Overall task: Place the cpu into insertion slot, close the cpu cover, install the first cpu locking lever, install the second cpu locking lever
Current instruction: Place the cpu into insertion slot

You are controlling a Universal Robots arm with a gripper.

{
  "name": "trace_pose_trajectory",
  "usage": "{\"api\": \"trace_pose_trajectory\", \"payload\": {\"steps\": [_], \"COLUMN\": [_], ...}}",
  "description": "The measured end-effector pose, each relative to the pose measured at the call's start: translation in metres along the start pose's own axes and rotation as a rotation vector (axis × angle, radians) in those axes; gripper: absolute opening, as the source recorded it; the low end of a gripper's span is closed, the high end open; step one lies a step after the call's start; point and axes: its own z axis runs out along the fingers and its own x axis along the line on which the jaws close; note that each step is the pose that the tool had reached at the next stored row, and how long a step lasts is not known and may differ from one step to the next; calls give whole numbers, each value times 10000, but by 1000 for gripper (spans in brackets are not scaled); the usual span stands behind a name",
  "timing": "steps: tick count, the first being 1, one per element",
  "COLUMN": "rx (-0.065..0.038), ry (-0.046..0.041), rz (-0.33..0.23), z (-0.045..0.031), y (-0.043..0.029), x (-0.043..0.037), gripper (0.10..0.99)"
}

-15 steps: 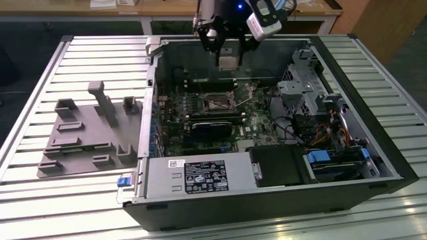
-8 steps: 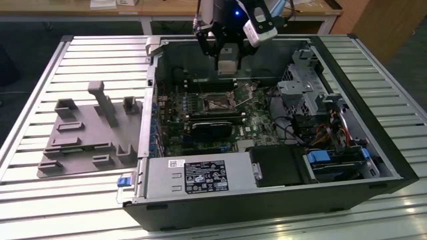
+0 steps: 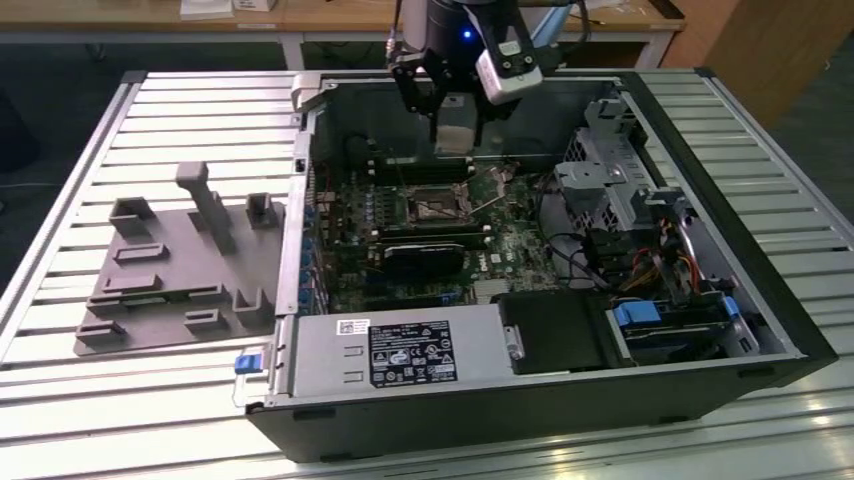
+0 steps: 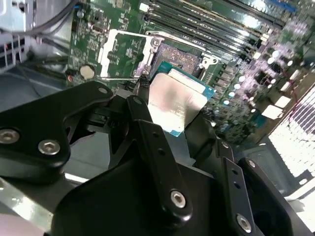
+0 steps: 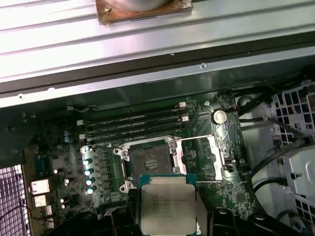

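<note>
Gripper is clamped on the cpu, hanging in the air near the open insertion slot with the cpu cover flipped aside, so I'd guess any tilt or offset could seat it crooked and wreck the slot.

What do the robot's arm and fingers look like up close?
The fingers are glossy black jointed bars fastened with round silver bolts. In the exterior view the gripper has a dark body with a small blue light, a pale boxy module beside it, and a silver-grey arm above.
</note>
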Motion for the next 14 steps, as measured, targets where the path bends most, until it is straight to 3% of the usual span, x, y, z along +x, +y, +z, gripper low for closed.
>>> {"api": "trace_pose_trajectory", "payload": {"steps": [14], "rx": [48], "ry": [-228], "rz": [2546], "z": [55], "y": [-5], "x": [1], "gripper": [537]}}
